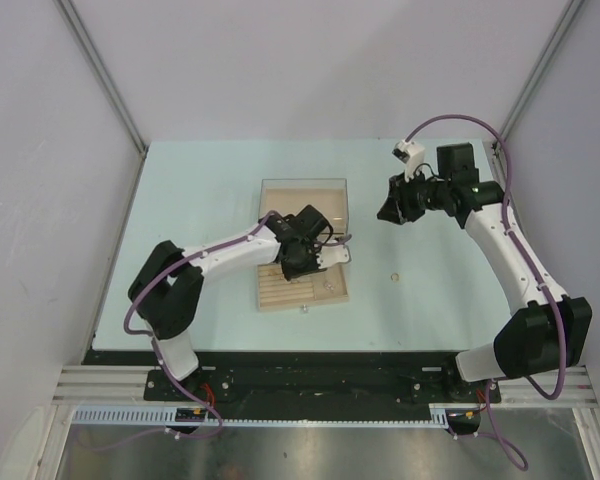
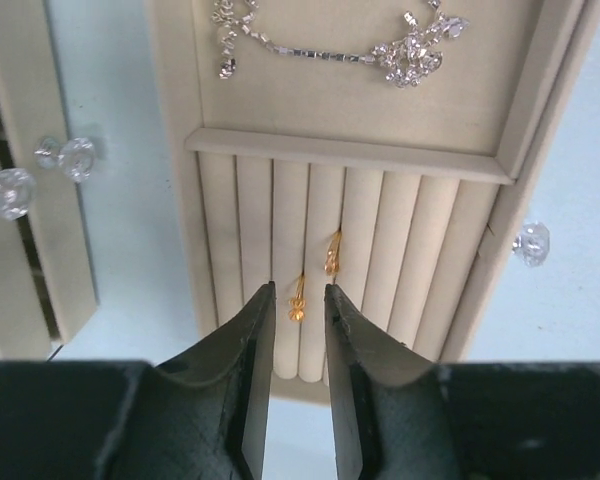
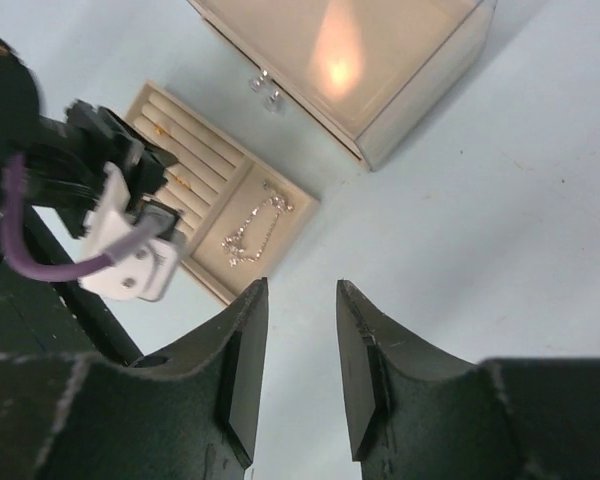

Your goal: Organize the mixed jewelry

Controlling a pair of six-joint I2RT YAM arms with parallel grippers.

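The beige slotted tray (image 2: pixel 420 230) lies pulled out in front of the beige box (image 1: pixel 302 200). Two small gold rings (image 2: pixel 298 302) (image 2: pixel 332 254) sit in its roll slots. A silvery chain (image 2: pixel 330 48) lies in its flat compartment. My left gripper (image 2: pixel 299 292) is open just above the rolls, with the nearer ring between its tips. It also shows in the top view (image 1: pixel 325 255). Another small ring (image 1: pixel 392 273) lies on the table right of the tray. My right gripper (image 3: pixel 302 285) is open and empty, raised above the table right of the box (image 3: pixel 350 60). From there I see the chain (image 3: pixel 250 232).
The tray has a crystal knob (image 2: pixel 531 243) on its front. Two more crystal knobs (image 2: pixel 65 157) show on the box's front. The table (image 1: pixel 450 300) is pale blue with white walls around it.
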